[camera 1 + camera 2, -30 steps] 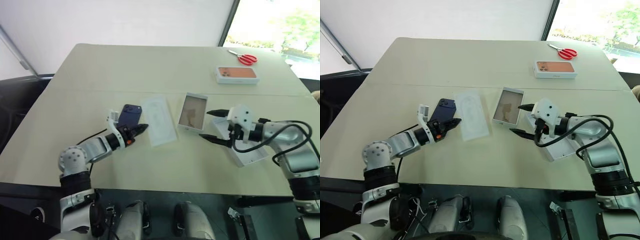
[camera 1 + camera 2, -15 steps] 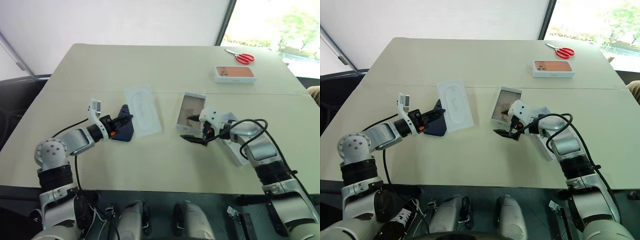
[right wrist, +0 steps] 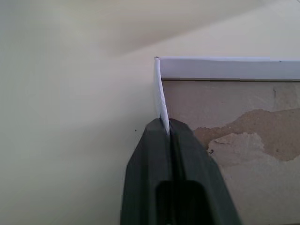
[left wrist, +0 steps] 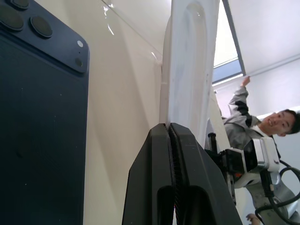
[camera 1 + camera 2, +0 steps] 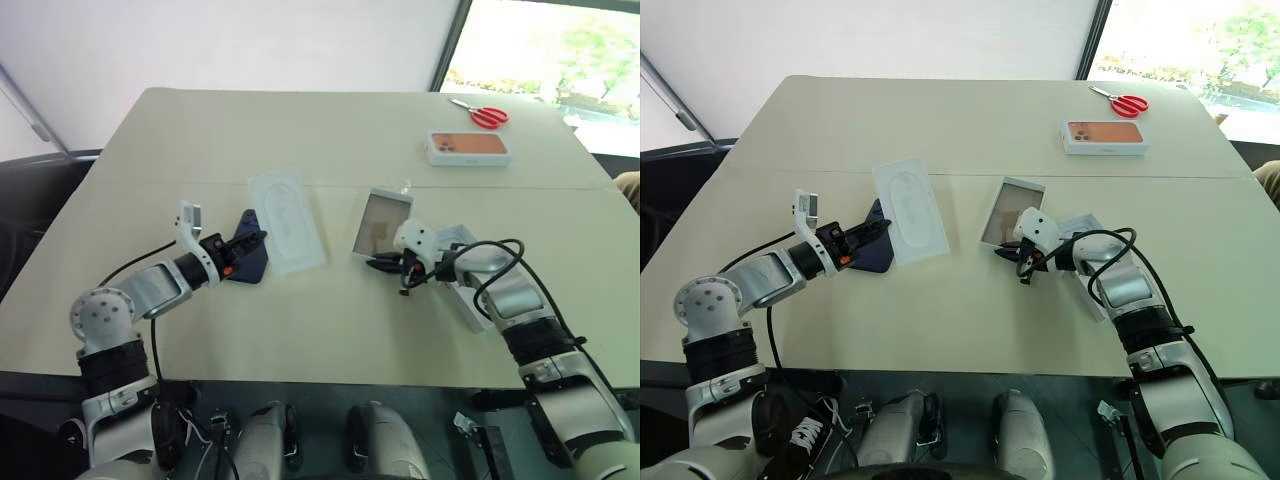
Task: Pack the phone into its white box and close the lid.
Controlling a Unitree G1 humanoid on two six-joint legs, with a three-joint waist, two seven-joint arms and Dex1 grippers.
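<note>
**Both grippers pinched on thin white edges, phone lying on the table**

The right gripper (image 5: 1023,262) has its two black fingers (image 3: 157,154) pressed together on the near side wall of the white box (image 5: 1012,212), the thin cardboard wall caught between them. The box lies open at mid-table, its brownish floor facing up, with its far rim and left wall standing free. Just right of it, behind the right forearm, lies the lid (image 5: 1080,226), partly hidden by the arm and cable.

The left gripper (image 5: 252,240) has its fingers shut on the left long edge of a flat white insert card (image 5: 287,220), which is held off the table, tilted, rising away to the far side. The phone (image 5: 246,262) lies back-up on the table beside and under this gripper, its camera cluster showing in the left wrist view; its middle-left part is covered by the gripper in the head views. Whether the card touches the phone cannot be told.

Between the card and the white box is a strip of bare table (image 5: 330,310). The near part of the table, up to its near edge, is open, and so is the far half, except at the far right, where an orange-pictured box (image 5: 1105,136) and red scissors (image 5: 1124,102) lie close to the right edge. A person (image 4: 262,123) shows in the left wrist view, beyond the table.
</note>
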